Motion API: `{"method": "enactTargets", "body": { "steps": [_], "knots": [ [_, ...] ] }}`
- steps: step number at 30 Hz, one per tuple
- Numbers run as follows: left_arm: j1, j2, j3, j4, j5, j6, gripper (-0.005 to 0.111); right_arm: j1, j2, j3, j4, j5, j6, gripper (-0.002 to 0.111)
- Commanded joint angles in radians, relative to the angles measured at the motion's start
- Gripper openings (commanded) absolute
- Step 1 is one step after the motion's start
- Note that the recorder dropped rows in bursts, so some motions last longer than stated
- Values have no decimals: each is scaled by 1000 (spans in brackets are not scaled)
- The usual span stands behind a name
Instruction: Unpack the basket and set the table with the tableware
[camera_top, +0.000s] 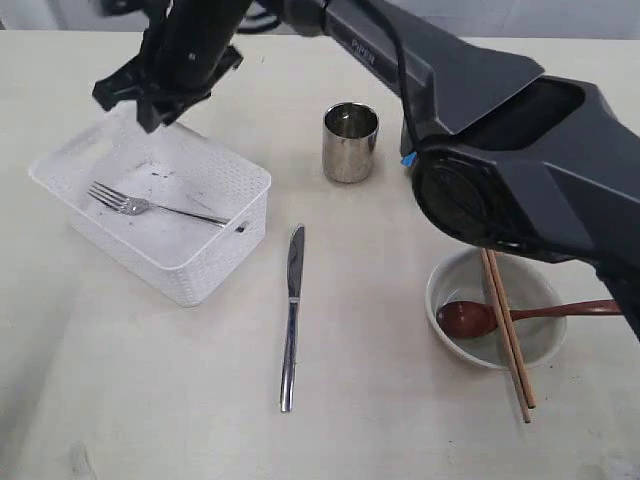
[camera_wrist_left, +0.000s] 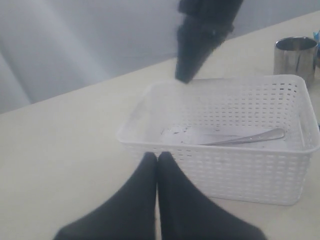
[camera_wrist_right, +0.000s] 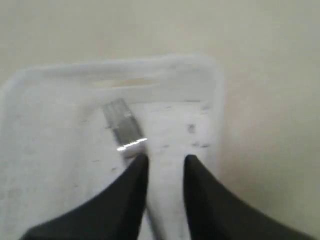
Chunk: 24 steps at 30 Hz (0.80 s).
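The basket (camera_top: 215, 268) is white lattice; fork (camera_top: 150, 207), knife (camera_top: 291, 320) and cup (camera_top: 350, 150) silver; bowl (camera_top: 541, 340) off-white; spoon (camera_top: 468, 318) reddish-brown; chopsticks (camera_top: 507, 335) brown; table (camera_top: 130, 400) cream.

Fork (camera_top: 150, 208) lies in basket (camera_top: 215, 272) at 10 o'clock, R gripper (camera_top: 150, 112) above its far edge; cup (camera_top: 350, 143) at 12, knife (camera_top: 292, 315) ctr; bowl (camera_top: 540, 300) w/ spoon (camera_top: 470, 318), chopsticks (camera_top: 508, 335) at 4.

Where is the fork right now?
In the exterior view, the fork lies inside the white basket on the left, with the knife on the table to the basket's right.
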<state>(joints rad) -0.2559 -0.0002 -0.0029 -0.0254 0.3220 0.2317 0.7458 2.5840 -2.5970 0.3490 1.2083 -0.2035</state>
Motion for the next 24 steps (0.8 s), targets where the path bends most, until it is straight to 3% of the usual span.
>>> {"method": "enactTargets", "body": {
  "steps": [1,7,13,19,24],
  "knots": [
    [-6,0,3,-6,1,-4,0,-11,-53,-77,-169,13,77,62],
    [-6,0,3,-6,1,-4,0,-11,-69,-67,-223,13,88,45],
    [-6,0,3,-6,1,-4,0,2,-149,117,-224,13,93,60],
    [-6,0,3,-6,1,-4,0,-5,-278,414,-231,13,56,60],
    [-6,0,3,-6,1,-4,0,-3,-274,447,-249,13,8,60]
  ]
}}
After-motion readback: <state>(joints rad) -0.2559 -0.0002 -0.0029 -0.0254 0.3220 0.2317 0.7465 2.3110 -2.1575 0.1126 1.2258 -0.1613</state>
